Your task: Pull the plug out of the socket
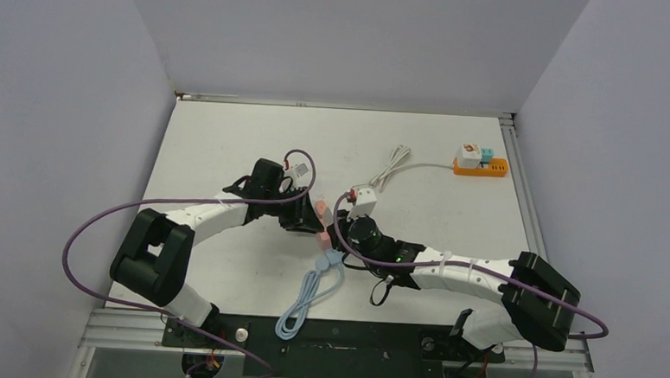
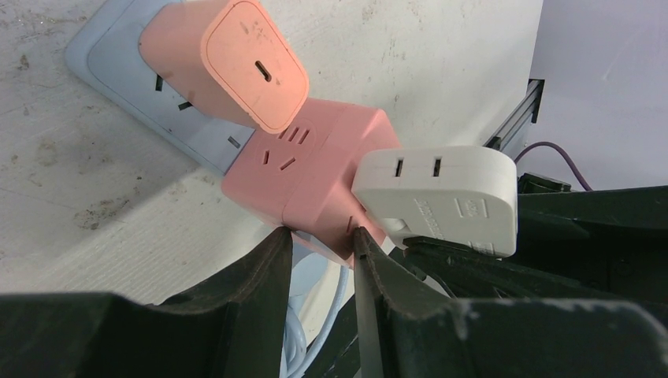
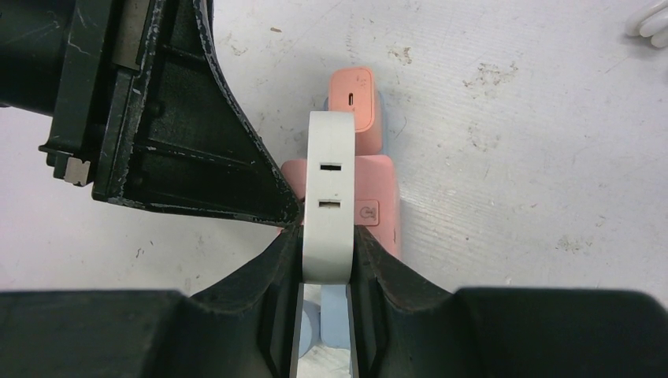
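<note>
A pink cube socket point(image 2: 311, 177) sits on a light blue power strip point(image 2: 110, 59), with a white plug point(image 2: 437, 197) pushed into its side. My left gripper point(image 2: 319, 232) is shut on the cube's lower corner. My right gripper point(image 3: 329, 240) is shut on the white plug point(image 3: 329, 197), one finger on each flat face; the pink cube point(image 3: 380, 201) is right beside it. In the top view both grippers, left point(image 1: 305, 222) and right point(image 1: 339, 241), meet at the pink cube point(image 1: 321, 235) in the table's middle.
A pink charger point(image 2: 252, 63) is plugged into the blue strip beside the cube. The strip's light blue cable point(image 1: 304, 300) loops toward the near edge. An orange power strip point(image 1: 480, 167) with plugs and a white cable coil point(image 1: 393, 166) lie at the back right.
</note>
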